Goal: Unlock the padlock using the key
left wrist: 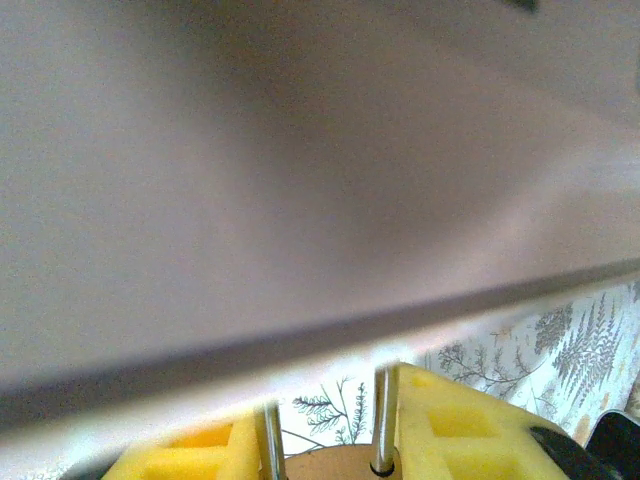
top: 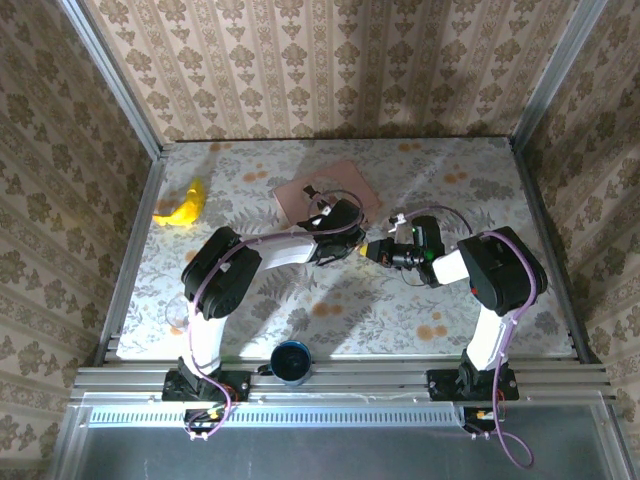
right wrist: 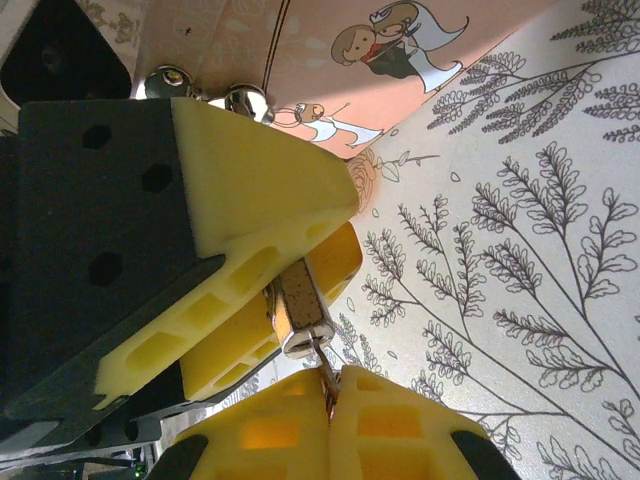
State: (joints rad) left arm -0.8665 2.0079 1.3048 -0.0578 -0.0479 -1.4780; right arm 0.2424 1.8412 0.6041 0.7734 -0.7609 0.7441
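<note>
Touching 1 key (right wrist: 325, 368) tip to 1 padlock (right wrist: 303, 310) base

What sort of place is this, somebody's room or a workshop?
Probably a robot test booth dressed up like a room: wallpaper on three walls, a bare metal frame along the front, and two robot arms bolted to it by a flowery table.

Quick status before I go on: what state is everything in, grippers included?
left gripper: shut on the padlock.
right gripper: shut on the key.
padlock: clamped between yellow pads; locked or not, cannot tell.
key: tip at the padlock's keyhole end.
banana: lying untouched.
pink picture box: lying flat.
blue cup: upright.
</note>
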